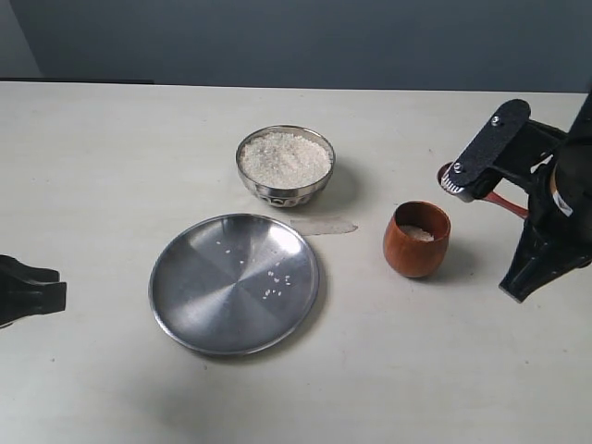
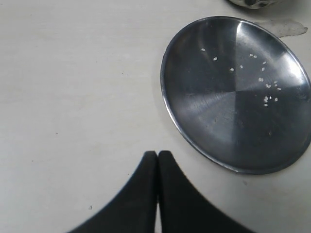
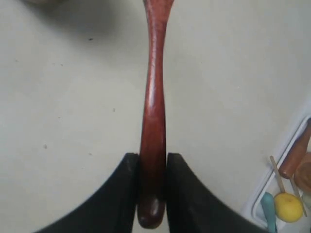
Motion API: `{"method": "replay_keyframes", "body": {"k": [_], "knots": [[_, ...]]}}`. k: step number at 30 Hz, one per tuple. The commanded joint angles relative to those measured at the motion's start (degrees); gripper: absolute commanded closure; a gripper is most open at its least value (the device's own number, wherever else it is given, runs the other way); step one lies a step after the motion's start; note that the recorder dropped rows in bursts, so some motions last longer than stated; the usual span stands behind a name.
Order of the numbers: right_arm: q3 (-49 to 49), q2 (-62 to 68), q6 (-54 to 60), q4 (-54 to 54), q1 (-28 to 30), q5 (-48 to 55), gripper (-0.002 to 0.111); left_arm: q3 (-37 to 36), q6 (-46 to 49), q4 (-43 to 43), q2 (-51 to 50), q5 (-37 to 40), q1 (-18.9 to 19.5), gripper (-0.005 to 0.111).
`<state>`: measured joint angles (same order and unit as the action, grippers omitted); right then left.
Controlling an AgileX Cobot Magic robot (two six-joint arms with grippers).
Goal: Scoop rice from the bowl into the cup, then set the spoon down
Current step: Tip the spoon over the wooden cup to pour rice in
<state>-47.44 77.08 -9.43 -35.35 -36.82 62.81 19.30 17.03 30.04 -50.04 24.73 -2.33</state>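
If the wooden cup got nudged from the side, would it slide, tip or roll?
The cup looks rounded and narrows toward its base, so a high nudge might tip it, and once down it could roll. It holds only a little rice, so it is probably light and would likely slide on the smooth table.

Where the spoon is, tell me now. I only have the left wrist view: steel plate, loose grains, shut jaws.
Observer: The right gripper is shut on the handle of the wooden spoon.
Operator: Report the cup.
Observer: The wooden cup stands upright to the right of the plate, with a little rice inside.
Operator: Now the bowl.
Observer: The steel bowl, beyond the plate, holds a full rice heap.
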Motion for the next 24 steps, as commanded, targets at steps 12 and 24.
{"method": "replay_keyframes", "body": {"k": [12,24], "knots": [[0.32,4.58,0.81,-2.74,-4.86,2.36,0.109,0.36,0.12,-0.15,0.01,-0.71,-0.11,0.106],[0.32,6.66,0.26,-9.04,-6.67,7.12,0.109,0.36,0.12,0.07,0.01,-0.69,-0.11,0.106]]}}
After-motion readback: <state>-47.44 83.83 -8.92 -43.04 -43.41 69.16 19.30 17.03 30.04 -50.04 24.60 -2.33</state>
